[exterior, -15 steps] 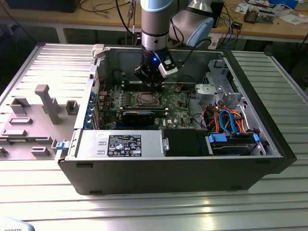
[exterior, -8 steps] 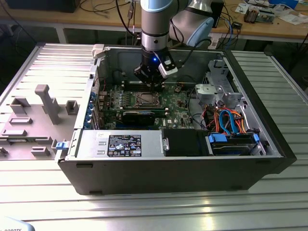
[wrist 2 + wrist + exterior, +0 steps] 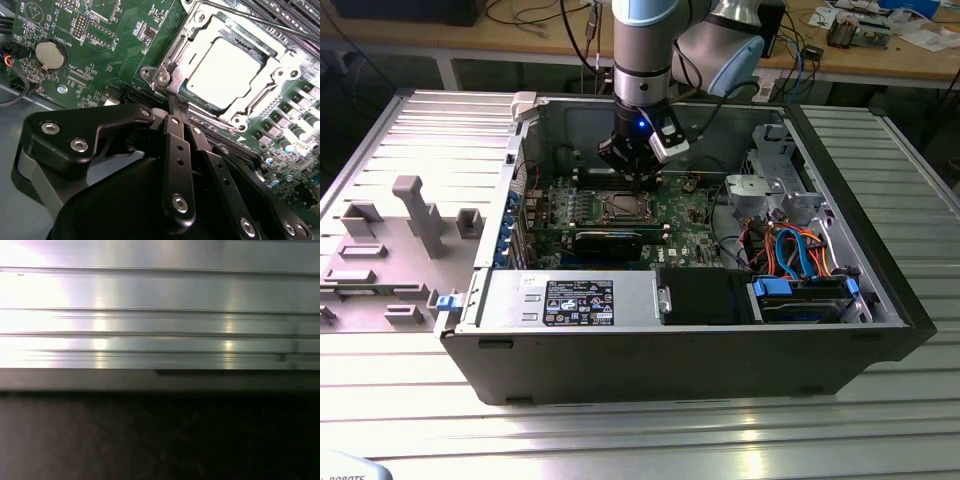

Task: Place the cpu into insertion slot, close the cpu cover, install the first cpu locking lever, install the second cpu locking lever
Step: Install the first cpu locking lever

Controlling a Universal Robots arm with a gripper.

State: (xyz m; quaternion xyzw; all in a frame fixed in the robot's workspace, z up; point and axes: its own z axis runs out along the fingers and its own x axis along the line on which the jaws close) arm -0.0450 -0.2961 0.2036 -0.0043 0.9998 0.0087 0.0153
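The cpu (image 3: 225, 70) lies in the insertion slot (image 3: 620, 207) on the green motherboard, its pale metal face up. The shiny silver cpu cover (image 3: 197, 35) lies flat around it, framing the chip. A thin metal lever rod (image 3: 260, 20) runs along one side of the socket. My gripper (image 3: 638, 178) hangs just behind the socket in the exterior view. In the second wrist view the gripper (image 3: 176, 102) is shut, its two black fingers (image 3: 175, 145) pressed together with nothing visible between them, the tips at the socket's corner by a screw (image 3: 163, 77).
The open computer case (image 3: 880, 290) surrounds the board. Inside are a black card (image 3: 610, 240), a silver power supply (image 3: 570, 298) and a drive bay with blue cables (image 3: 800, 265). A coin battery (image 3: 49, 54) sits on the board. A grey parts fixture (image 3: 390, 250) lies at the exterior view's left.
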